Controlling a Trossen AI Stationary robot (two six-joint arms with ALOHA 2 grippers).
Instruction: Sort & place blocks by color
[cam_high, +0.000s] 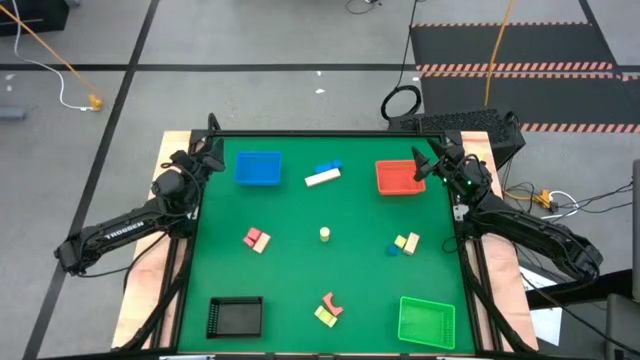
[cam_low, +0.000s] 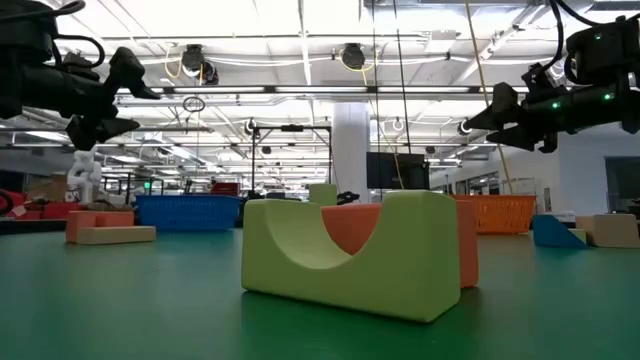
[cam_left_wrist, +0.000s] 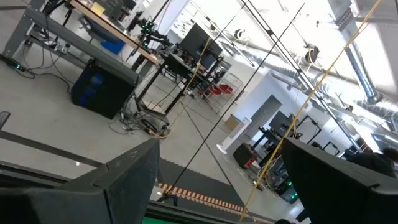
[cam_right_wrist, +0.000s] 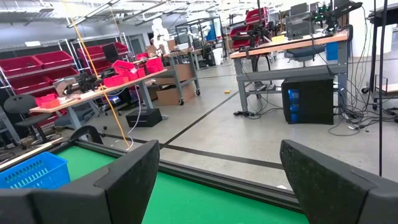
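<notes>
Now we see the left gripper and the right gripper raised at the table's far corners, fingers apart, holding none of the blocks.

Legible text, 1 item: I read "TROSSEN" in white letters along the left arm; nothing else.

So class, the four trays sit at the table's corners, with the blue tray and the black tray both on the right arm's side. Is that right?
Not quite. The high view shows the blue tray and the black tray on the left arm's side; all four do sit at the corners.
</notes>
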